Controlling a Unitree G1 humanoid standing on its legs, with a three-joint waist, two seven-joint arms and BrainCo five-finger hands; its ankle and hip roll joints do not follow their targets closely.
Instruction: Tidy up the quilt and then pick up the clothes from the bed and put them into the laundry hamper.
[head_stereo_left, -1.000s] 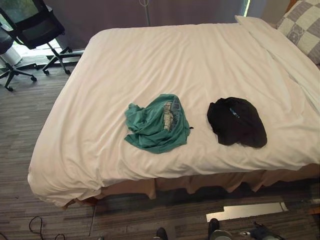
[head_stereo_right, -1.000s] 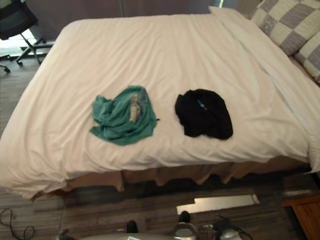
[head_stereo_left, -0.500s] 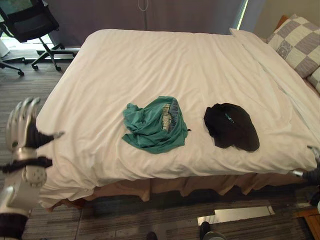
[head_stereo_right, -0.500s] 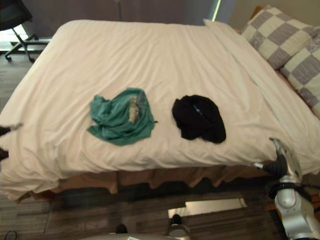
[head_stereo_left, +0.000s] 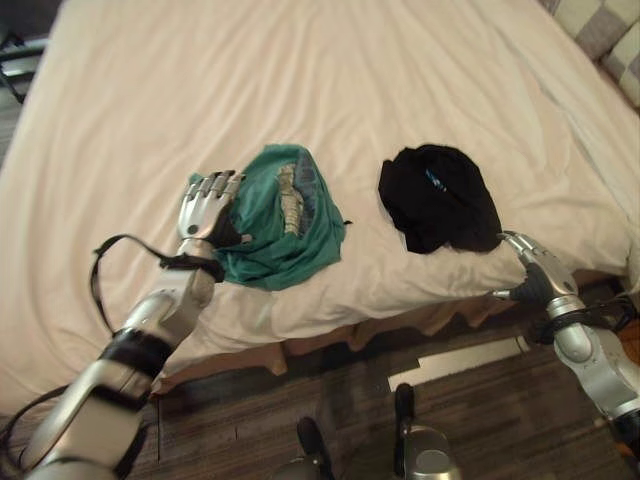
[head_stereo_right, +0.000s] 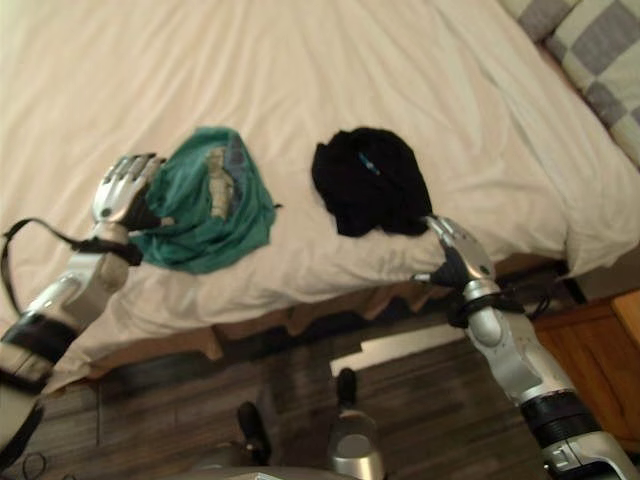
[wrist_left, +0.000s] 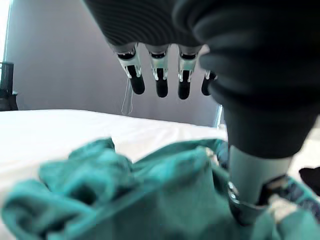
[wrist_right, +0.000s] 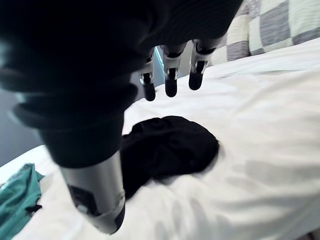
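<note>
A crumpled green garment lies near the front edge of the white quilt, and a black garment lies to its right. My left hand hovers open over the green garment's left edge; its wrist view has the green cloth just below the straight fingers. At the bed's front edge, just right of the black garment, my right hand is open. In its wrist view the black garment lies ahead of the fingers.
Checked pillows lie at the bed's far right. A wooden nightstand stands on the floor at the right, and a pale strip lies on the dark floor before the bed.
The camera has tilted down and closer to the bed. My left hand has come in from the left to the green garment. The right hand has risen to the bed edge beside the black garment.
</note>
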